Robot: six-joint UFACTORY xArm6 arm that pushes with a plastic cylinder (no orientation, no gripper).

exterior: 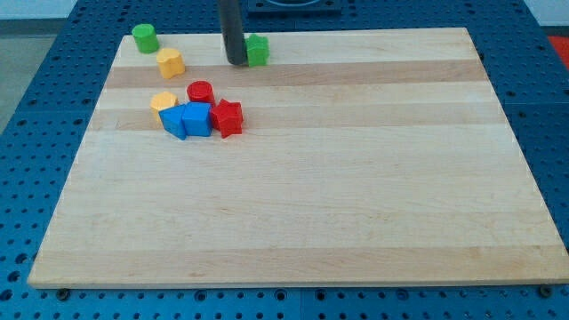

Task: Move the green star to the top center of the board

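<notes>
Camera view:

- Wooden board (pixel 356 178) laid on a blue perforated table (pixel 27 116), filling most of the frame.
- Dark rod descending from the view's top, ending in my tip (pixel 236 63) near the board's top edge, left of centre.
- No jaws on the rod; nothing held; plain tip set on the board surface.
- Green star (pixel 258 50) just beside the tip on the view's right, seemingly touching the rod; left part hidden behind the rod, so exact outline hard to make out.
- Green star located at the top edge of the board, a little left of the top centre.
- Green cylinder (pixel 145 37) at the board's top left corner, well apart from the tip.
- Yellow block (pixel 171 62), roughly heart-shaped, just below and right of the green cylinder, left of the tip.
- Cluster of five blocks lower down, left of centre, well below the tip.
- Red cylinder (pixel 200 92) at the cluster's top.
- Second yellow block (pixel 163 102) at the cluster's left, shape unclear.
- Blue block (pixel 174 122) and blue cube (pixel 196 119) side by side, touching, at the cluster's bottom.
- Red star (pixel 228 117) touching the blue cube on the view's right.
</notes>
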